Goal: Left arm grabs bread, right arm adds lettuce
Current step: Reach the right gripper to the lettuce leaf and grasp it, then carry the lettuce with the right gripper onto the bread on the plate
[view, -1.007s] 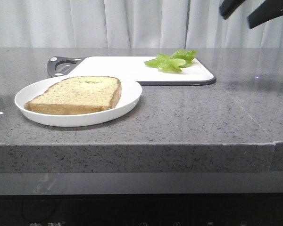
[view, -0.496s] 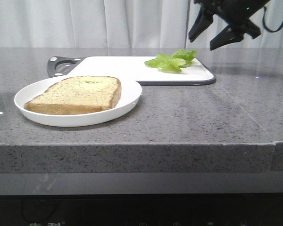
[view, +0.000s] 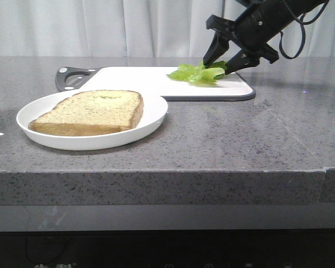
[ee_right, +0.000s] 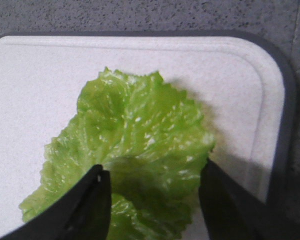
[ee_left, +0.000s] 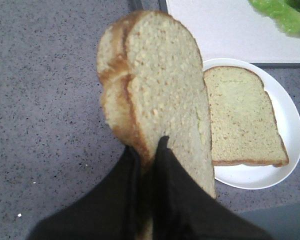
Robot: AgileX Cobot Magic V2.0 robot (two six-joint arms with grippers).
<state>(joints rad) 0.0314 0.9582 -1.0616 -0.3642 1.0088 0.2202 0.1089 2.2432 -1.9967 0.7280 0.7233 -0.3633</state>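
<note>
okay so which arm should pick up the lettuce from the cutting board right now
The right. The right gripper is open with its fingers straddling the lettuce on the cutting board. The left gripper is already shut on a bread slice.

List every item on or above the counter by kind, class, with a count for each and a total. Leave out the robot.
Bread slices: 2, one held in the left arm's jaws, one lying on the plate
Lettuce bunches: 1
Plates: 1
Cutting boards: 1
Total: 5
</note>
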